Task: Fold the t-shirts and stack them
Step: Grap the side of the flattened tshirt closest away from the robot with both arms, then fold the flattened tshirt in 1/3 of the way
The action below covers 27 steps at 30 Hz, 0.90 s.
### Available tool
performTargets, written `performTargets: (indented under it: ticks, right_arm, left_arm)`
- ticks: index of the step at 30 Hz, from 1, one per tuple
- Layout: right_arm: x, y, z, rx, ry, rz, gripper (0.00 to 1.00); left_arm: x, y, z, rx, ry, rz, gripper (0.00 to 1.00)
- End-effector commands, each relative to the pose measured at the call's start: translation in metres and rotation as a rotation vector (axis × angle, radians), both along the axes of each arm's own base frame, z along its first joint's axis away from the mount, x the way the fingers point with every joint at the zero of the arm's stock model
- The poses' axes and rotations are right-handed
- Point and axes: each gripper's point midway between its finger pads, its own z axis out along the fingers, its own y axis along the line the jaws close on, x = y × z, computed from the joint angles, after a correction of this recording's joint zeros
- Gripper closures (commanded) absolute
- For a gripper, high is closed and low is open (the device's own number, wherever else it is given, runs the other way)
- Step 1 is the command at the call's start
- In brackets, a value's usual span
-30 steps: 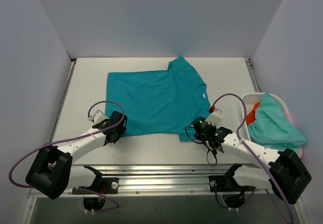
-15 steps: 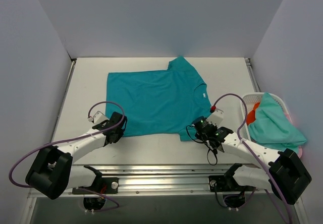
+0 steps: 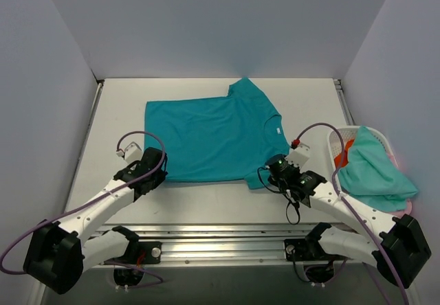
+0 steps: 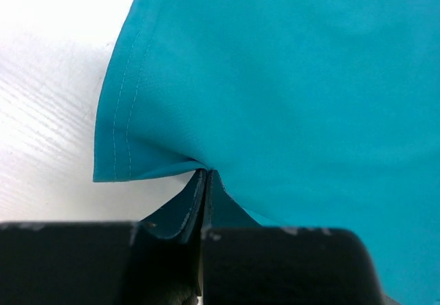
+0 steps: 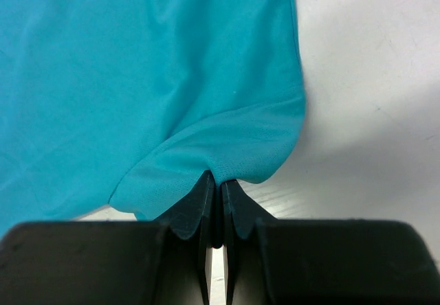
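A deep teal t-shirt [image 3: 213, 137] lies spread flat on the white table, neck toward the right. My left gripper [image 3: 155, 174] is shut on its near left hem corner, which shows pinched in the left wrist view [image 4: 206, 171]. My right gripper [image 3: 273, 174] is shut on the near right edge by the sleeve, which bunches at the fingertips in the right wrist view [image 5: 218, 178]. Both pinched corners are lifted slightly off the table. A paler aqua shirt [image 3: 368, 167] and an orange-red one [image 3: 346, 152] lie in the basket.
A white lattice basket [image 3: 335, 140] stands at the table's right edge, heaped with shirts, close to my right arm. Grey walls enclose the table on three sides. A metal rail [image 3: 220, 236] runs along the near edge.
Both grippers have moved slightly away from the near edge and up, lifting the shirt's near corners. The near hem has shifted a little toward the far side.
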Motion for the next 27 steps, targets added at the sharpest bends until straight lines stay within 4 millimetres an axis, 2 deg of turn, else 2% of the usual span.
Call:
performTargets:
  ticks: [1, 5, 8, 14, 15, 17, 18, 19, 20, 21, 22, 23, 24, 25, 26, 27]
  right_arm:
    - [0.014, -0.006, 0.02, -0.043, -0.043, -0.047, 1.0]
    - [0.033, -0.001, 0.046, -0.055, -0.099, -0.066, 1.0]
    - [0.048, 0.0, 0.065, -0.078, -0.126, -0.08, 1.0]
    - [0.077, 0.003, 0.081, -0.118, -0.142, -0.11, 1.0]
    - [0.084, 0.005, 0.089, -0.113, -0.159, -0.117, 1.0]
    - [0.097, 0.003, 0.086, -0.137, -0.15, -0.138, 1.0]
    - [0.107, 0.006, 0.091, -0.132, -0.164, -0.147, 1.0]
    - [0.115, 0.007, 0.092, -0.13, -0.165, -0.151, 1.0]
    - [0.125, 0.007, 0.077, -0.151, -0.125, -0.152, 1.0]
    - [0.133, 0.008, 0.075, -0.16, -0.12, -0.162, 1.0]
    - [0.147, 0.014, 0.081, -0.144, -0.137, -0.17, 1.0]
    - [0.158, 0.013, 0.064, -0.172, -0.098, -0.174, 1.0]
    - [0.168, 0.013, 0.058, -0.178, -0.095, -0.185, 1.0]
    - [0.185, 0.018, 0.064, -0.159, -0.111, -0.193, 1.0]
    - [0.197, 0.02, 0.037, -0.191, -0.056, -0.181, 1.0]
    - [0.21, 0.014, 0.028, -0.186, -0.032, -0.195, 0.8]
  left_arm:
    - [0.015, -0.002, 0.029, 0.007, -0.049, -0.051, 0.98]
    - [0.037, -0.011, 0.044, -0.031, -0.074, -0.087, 0.98]
    - [0.053, -0.01, 0.052, -0.035, -0.085, -0.089, 0.98]
    - [0.082, -0.006, 0.058, -0.056, -0.095, -0.086, 0.98]
    - [0.085, -0.007, 0.058, -0.06, -0.092, -0.098, 0.98]
    - [0.098, -0.004, 0.059, -0.065, -0.095, -0.082, 0.98]
    - [0.106, -0.005, 0.061, -0.071, -0.109, -0.085, 0.98]
    - [0.111, -0.004, 0.052, -0.068, -0.083, -0.08, 0.98]
    - [0.118, -0.001, 0.05, -0.07, -0.078, -0.07, 0.98]
    - [0.132, -0.002, 0.059, -0.07, -0.106, -0.077, 0.98]
    - [0.139, 0.0, 0.045, -0.059, -0.067, -0.069, 0.98]
    - [0.148, 0.006, 0.041, -0.057, -0.057, -0.057, 0.98]
    - [0.165, 0.006, 0.034, -0.053, -0.038, -0.067, 0.98]
    - [0.173, 0.005, 0.029, -0.062, -0.024, -0.073, 0.95]
    - [0.183, 0.005, 0.024, -0.066, -0.012, -0.078, 0.85]
    - [0.193, 0.011, 0.018, -0.072, -0.001, -0.081, 0.72]
